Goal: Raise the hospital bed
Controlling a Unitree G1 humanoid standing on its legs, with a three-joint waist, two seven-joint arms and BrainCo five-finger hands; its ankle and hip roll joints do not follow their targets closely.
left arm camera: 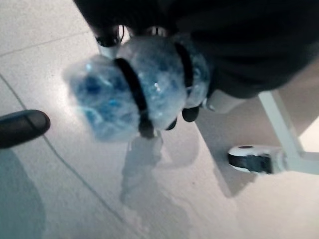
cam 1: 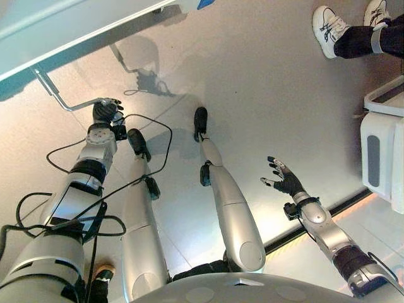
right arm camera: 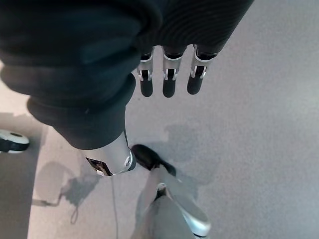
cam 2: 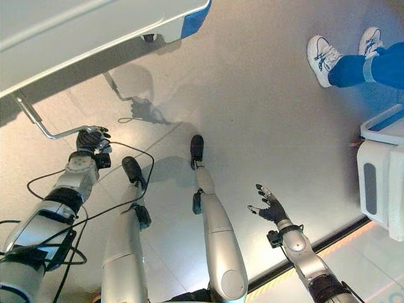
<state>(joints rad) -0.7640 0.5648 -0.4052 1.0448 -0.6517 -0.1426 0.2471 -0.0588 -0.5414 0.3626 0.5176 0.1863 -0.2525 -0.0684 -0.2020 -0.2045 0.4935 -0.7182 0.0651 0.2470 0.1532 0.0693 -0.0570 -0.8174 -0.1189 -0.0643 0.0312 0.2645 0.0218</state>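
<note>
Nearest you, your right hand (cam 1: 287,181) hangs open over bare floor (cam 1: 271,95), fingers spread, holding nothing. Farther out, your left hand (cam 1: 106,112) is curled round the crank handle (cam 1: 60,98) under the hospital bed (cam 1: 76,22).

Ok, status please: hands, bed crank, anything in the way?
Left hand shut on crank handle under bed. Right hand open, idle. Person's shoes far right.

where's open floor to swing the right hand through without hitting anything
Bare floor runs from the right hand up toward the person's white shoes, and leftward toward the bed. It is tight at right by the white cabinet, and at left where the left hand grips the crank handle.
</note>
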